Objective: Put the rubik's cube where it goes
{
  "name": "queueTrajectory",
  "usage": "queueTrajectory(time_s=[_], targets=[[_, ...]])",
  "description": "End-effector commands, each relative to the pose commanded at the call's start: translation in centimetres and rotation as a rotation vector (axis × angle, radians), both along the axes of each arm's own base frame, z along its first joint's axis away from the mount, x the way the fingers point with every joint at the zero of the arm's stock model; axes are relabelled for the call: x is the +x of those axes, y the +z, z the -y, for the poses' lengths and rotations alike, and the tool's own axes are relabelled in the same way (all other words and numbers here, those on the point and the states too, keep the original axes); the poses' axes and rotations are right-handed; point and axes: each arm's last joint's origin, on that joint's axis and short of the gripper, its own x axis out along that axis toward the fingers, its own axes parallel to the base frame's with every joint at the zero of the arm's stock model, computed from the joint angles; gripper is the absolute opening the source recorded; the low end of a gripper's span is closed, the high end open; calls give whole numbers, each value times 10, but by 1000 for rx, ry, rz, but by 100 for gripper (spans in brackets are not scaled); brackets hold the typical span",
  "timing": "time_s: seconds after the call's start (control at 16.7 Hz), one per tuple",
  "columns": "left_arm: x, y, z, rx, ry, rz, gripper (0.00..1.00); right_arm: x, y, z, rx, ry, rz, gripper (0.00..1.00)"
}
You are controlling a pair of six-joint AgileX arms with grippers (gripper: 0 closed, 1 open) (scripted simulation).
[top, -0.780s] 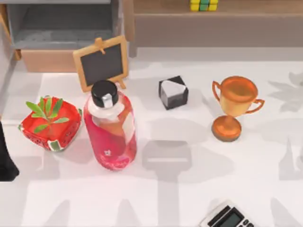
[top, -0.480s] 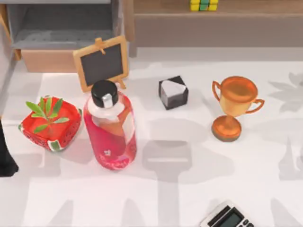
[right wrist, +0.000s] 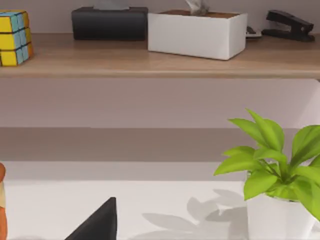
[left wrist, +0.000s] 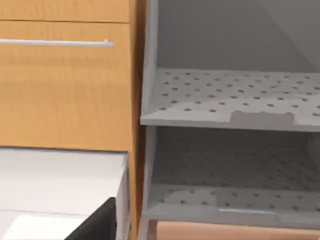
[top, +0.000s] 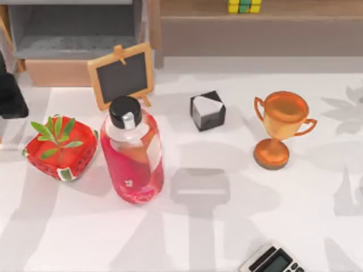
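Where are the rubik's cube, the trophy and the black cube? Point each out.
rubik's cube [top: 244, 6], top view, on its green middle tile.
trophy [top: 282, 115], top view, on its bowl.
black cube [top: 207, 110], top view, on its white upper face.

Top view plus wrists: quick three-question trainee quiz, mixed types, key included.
1. True or false: the rubik's cube sits on the wooden shelf.
2. Which stands nearest the black cube with white faces? A) trophy B) calculator C) strawberry-shaped box
3. Fill in: the chalkboard sign stands just behind the red ___.

Key: 1 true; 2 A; 3 bottle.
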Motion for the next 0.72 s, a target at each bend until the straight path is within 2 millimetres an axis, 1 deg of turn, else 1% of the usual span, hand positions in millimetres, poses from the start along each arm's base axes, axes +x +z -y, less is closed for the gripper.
queueTrajectory(time_s=[0.12,0.18,0.24,0.36,0.48,0.54,0.66,0.72], targets=[[40,19,20,9,9,-21,100,0,0,0,0,0,0,100],[62,26,34,16,11,-28,100,0,0,0,0,0,0,100],[84,30,50,22,11,-32,100,0,0,0,0,0,0,100],[126,32,89,32,5,-25,100,0,0,0,0,0,0,100],[159,28,135,32,-7,-2,100,0,0,0,0,0,0,100],[173,24,159,29,-15,13,100,0,0,0,0,0,0,100],[192,10,207,19,-33,41,100,0,0,0,0,0,0,100],[199,0,230,14,-42,51,100,0,0,0,0,0,0,100]])
